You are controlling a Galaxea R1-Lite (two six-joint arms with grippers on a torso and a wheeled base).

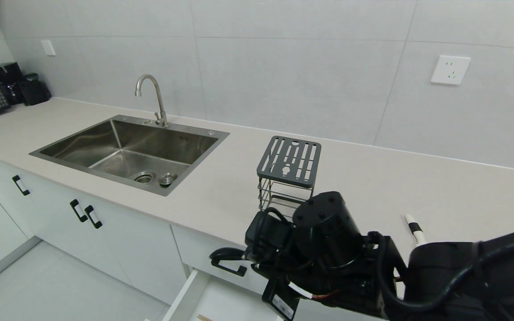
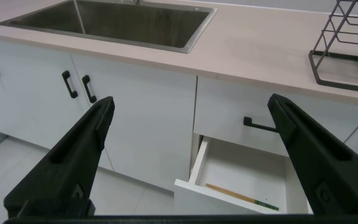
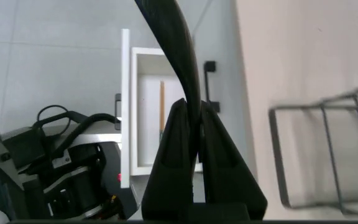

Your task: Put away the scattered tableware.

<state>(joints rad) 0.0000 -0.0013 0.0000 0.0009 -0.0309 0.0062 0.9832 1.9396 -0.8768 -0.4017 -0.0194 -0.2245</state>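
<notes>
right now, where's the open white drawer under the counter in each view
head view: the open white drawer sits at the bottom edge, below the black wire rack.
left wrist view: the drawer lies between the open left gripper's fingers, the rack on the counter above.
right wrist view: the drawer is behind the black utensil in the right gripper, the rack alongside.
shared landmark: the rack.

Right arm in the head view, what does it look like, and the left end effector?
The right arm is black, with a round joint cap dotted with screw holes, looped black cables and a white label. The left end effector has two black tapered fingers.
</notes>
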